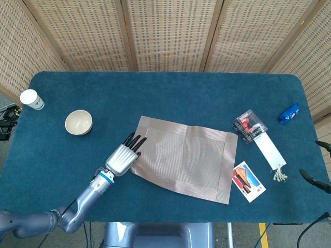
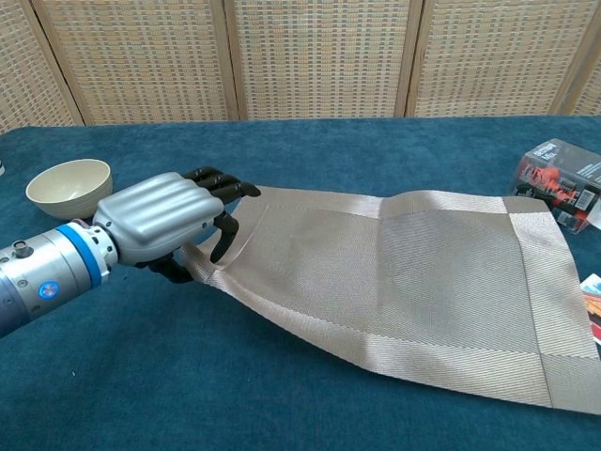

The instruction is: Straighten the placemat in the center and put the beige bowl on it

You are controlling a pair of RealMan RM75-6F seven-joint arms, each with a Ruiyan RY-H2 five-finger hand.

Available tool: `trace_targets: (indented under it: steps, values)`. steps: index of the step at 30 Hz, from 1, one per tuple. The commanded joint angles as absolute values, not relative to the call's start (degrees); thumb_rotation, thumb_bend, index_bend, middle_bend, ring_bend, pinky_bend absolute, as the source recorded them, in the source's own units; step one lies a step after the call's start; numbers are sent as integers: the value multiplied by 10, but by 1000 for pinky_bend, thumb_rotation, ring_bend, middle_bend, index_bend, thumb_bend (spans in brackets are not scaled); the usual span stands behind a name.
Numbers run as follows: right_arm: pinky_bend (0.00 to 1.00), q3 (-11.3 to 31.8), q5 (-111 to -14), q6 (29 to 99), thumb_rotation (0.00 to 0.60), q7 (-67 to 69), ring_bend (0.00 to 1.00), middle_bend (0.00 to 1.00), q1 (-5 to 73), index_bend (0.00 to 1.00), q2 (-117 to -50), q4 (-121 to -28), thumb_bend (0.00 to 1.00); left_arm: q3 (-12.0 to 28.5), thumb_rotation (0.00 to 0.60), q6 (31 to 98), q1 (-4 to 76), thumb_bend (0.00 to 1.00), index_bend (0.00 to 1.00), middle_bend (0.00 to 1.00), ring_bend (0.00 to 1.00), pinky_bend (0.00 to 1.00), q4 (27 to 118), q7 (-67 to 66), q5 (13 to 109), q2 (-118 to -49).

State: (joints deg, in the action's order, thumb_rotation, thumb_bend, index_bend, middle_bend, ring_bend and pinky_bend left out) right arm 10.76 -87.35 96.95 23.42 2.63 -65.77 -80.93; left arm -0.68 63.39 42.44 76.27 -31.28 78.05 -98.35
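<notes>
Left hand (image 2: 158,224) near front-left of surface (image 1: 170,90), fingers clamped on the placemat's left edge, that edge lifted slightly. Placemat (image 1: 186,157) lies mid-surface, long axis running left-right but skewed, right end angled toward the front edge; near corner close to the front rim. Playing card (image 1: 247,182) just off its right end, red-and-black packet (image 1: 249,124) and white tag (image 1: 270,151) beyond. Open blue cloth left and behind the mat. Beige bowl (image 1: 78,123) upright, well apart at left; paper cup (image 1: 32,99) at far-left edge. Right hand only partly visible, at the right edge of view.
</notes>
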Motion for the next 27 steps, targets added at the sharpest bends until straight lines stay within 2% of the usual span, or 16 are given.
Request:
trace_targets:
  steps: [1,12,27]
  values:
    - [0,105,-877,972,600,228,0,0,25,277,-656,-815,248,-20,600,632,411,518,630,0,0,0,787,-287,791,-967]
    - [0,101,-879,975,600,215,0,0,22,277,-651,-830,248,-66,600,653,384,519,637,0,0,0,831,-255,869,-928]
    - [0,94,-885,974,600,204,0,0,19,278,-647,-843,248,-88,600,671,354,518,647,0,0,0,848,-255,920,-900]
